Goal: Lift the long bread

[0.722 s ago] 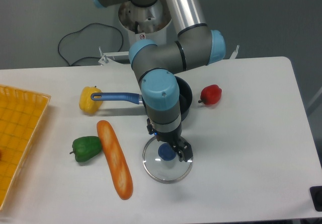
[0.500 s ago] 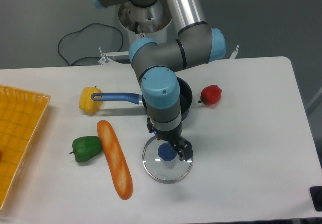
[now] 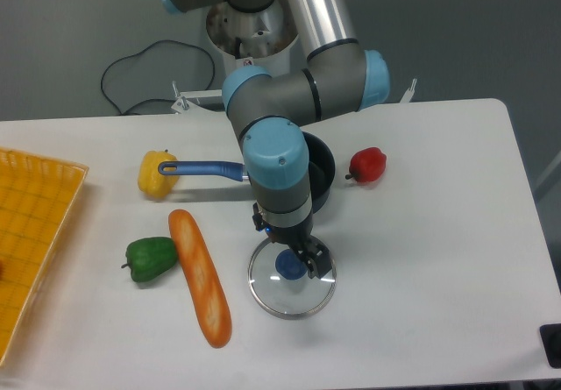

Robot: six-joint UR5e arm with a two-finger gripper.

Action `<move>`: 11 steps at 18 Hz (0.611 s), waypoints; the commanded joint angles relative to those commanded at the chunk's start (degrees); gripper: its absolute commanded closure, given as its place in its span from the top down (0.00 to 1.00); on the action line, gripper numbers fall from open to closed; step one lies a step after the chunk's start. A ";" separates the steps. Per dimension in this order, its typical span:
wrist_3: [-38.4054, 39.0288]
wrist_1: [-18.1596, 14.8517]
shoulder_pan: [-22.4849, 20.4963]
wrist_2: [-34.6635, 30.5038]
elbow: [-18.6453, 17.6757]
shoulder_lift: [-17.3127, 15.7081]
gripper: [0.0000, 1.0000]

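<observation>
The long bread (image 3: pixel 201 277) is an orange-tan glossy loaf lying on the white table, slanting from upper left to lower right, left of centre. My gripper (image 3: pixel 300 262) hangs point-down to its right, over a round glass lid (image 3: pixel 290 284) with a blue knob (image 3: pixel 287 265). The fingers stand wide apart around the knob area and hold nothing that I can see. The gripper is about a hand's width right of the bread and does not touch it.
A green pepper (image 3: pixel 150 258) lies against the bread's left side. A yellow pepper (image 3: pixel 156 173) sits by the blue handle (image 3: pixel 203 169) of a dark pot (image 3: pixel 319 173) behind the arm. A red pepper (image 3: pixel 368 164) is at right. An orange basket (image 3: pixel 31 232) is at the left edge.
The arm and gripper have shifted very slightly to the left. The bread, the peppers and the lid have not moved.
</observation>
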State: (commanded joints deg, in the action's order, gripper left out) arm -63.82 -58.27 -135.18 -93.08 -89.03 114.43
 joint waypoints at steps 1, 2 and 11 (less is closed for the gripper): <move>2.10 0.00 0.00 0.18 -0.09 0.00 1.00; 5.08 0.17 0.26 0.26 -0.09 0.00 1.00; 23.20 2.90 4.56 -2.80 -1.05 1.84 1.00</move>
State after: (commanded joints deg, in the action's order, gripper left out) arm -40.62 -55.37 -130.62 -95.88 -90.09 116.28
